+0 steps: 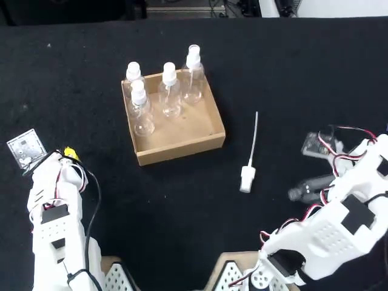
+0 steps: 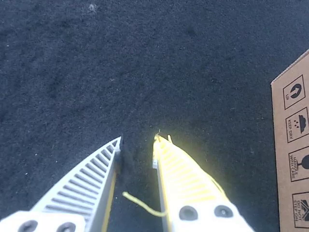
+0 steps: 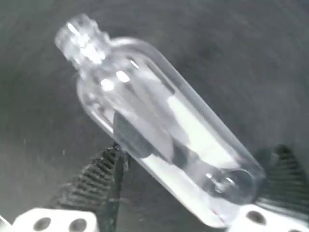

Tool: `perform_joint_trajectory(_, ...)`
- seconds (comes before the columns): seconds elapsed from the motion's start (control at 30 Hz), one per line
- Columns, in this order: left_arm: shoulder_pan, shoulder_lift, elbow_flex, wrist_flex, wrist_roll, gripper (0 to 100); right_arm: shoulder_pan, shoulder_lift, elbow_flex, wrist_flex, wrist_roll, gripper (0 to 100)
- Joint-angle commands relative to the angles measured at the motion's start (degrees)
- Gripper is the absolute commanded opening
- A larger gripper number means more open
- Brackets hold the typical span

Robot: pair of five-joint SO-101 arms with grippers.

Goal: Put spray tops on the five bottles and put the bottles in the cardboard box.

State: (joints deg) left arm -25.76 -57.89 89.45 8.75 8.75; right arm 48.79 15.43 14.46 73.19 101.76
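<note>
The clear, capless plastic bottle lies on the black table near its right edge, its base between the spread fingers of the right gripper, while the left gripper hangs slightly parted.

- Cardboard box: left wrist view, cut off by frame edge. One printed wall showing, interior hidden.
- Uncapped bottle: right wrist view, outline blurred. High view, body mostly hidden under right arm, neck end showing.
- Left arm, right arm: bases cut off by lower edge of high view.
- Small square item, near left arm: too small to identify.
- Second square item: partly covered by wires of right arm.
</note>
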Motion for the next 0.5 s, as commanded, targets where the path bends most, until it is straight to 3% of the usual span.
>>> perform_joint_trajectory(0.0,0.84,-0.88,-0.31,-1.32,-0.70,9,-0.35,-0.48,-0.57,-5.36,-12.92,20.5)
perform_joint_trajectory(0.07,0.84,-0.88,-0.31,-1.32,-0.70,9,0.35,-0.57,-0.75,-5.36,-17.14,13.5)
perform_joint_trajectory(0.17,0.84,-0.88,-0.31,-1.32,-0.70,9,1.23,-1.01,-0.92,-5.27,-24.09,12.1)
perform_joint_trajectory(0.33,0.84,-0.88,-0.31,-1.32,-0.70,9,3.96,-0.84,-1.89,-5.19,-44.66,12.1)
perform_joint_trajectory(0.47,0.84,-0.88,-0.31,-1.32,-0.70,9,2.99,-0.57,-1.63,-4.75,-43.78,16.4)
